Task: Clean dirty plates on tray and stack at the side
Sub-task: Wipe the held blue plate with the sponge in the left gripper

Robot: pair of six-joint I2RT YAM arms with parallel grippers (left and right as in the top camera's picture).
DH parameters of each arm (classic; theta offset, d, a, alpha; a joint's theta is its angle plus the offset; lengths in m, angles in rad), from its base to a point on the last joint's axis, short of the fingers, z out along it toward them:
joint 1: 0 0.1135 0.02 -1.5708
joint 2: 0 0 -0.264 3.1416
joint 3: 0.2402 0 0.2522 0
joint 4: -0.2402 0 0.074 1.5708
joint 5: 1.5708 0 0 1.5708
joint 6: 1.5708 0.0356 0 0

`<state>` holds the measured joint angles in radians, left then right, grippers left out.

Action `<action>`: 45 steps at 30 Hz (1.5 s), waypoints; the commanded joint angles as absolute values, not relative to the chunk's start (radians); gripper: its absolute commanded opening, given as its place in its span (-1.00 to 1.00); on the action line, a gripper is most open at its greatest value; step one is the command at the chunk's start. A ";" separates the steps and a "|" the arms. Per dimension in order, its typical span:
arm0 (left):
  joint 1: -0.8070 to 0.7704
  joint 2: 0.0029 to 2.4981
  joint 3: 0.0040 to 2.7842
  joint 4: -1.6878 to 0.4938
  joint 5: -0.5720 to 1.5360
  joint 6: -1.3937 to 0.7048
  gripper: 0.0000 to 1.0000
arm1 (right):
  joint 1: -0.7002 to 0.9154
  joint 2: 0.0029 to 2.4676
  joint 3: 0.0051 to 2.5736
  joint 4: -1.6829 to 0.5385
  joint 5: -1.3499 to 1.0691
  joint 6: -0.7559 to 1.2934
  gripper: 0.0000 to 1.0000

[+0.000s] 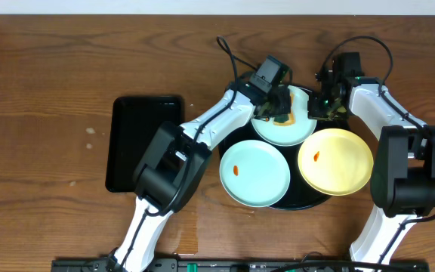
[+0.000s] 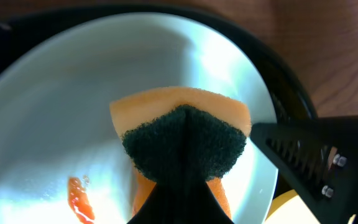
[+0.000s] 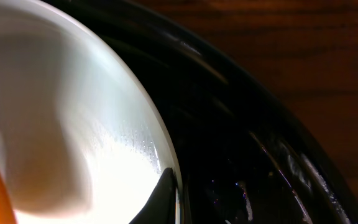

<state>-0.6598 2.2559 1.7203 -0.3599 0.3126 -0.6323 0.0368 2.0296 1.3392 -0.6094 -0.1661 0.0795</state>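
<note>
While the left gripper [image 1: 276, 113] pinches an orange-and-green sponge [image 2: 185, 140] over the pale blue plate [image 1: 297, 130] directly beneath it, the right gripper [image 1: 322, 106] sits at that plate's rim; its jaws are shut. The round black tray [image 1: 306, 201] carries three plates: a second blue plate [image 1: 254, 174] and one yellow plate [image 1: 336, 161] lie on the robot's side of both grippers.

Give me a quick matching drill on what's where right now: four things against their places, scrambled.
1 sponge
2 yellow plate
3 rectangular tray
4 rear blue plate

A on bare wood, left of the round tray
B beneath the sponge
C held in the left jaws
D right side of the round tray

Pairs: 1C, 2D, 3A, 4B
</note>
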 commanded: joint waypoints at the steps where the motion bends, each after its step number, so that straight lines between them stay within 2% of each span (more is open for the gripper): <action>1: -0.662 2.310 1.739 -0.382 0.321 -0.641 -0.85 | 0.047 2.052 1.331 -0.618 -0.158 0.097 -0.97; 10: -0.643 2.344 1.739 -0.461 0.252 -0.541 -0.85 | 0.047 2.052 1.331 -0.625 -0.157 0.097 -0.97; 19: -0.641 2.344 1.739 -0.588 -0.055 -0.365 -0.86 | 0.048 2.052 1.331 -0.625 -0.157 0.097 -0.98; 27: -0.641 2.344 1.740 -0.631 -0.228 -0.271 -0.85 | 0.048 2.052 1.331 -0.638 -0.154 0.097 -0.97; 45: -0.641 2.338 1.987 -0.918 -0.283 -0.380 -0.85 | 0.046 2.052 1.331 -0.648 -0.097 0.112 -0.98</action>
<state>-0.6685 2.3219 1.9518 -0.8837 -0.1886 -0.3416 0.0521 2.0296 1.3407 -0.6312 -0.1970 0.0986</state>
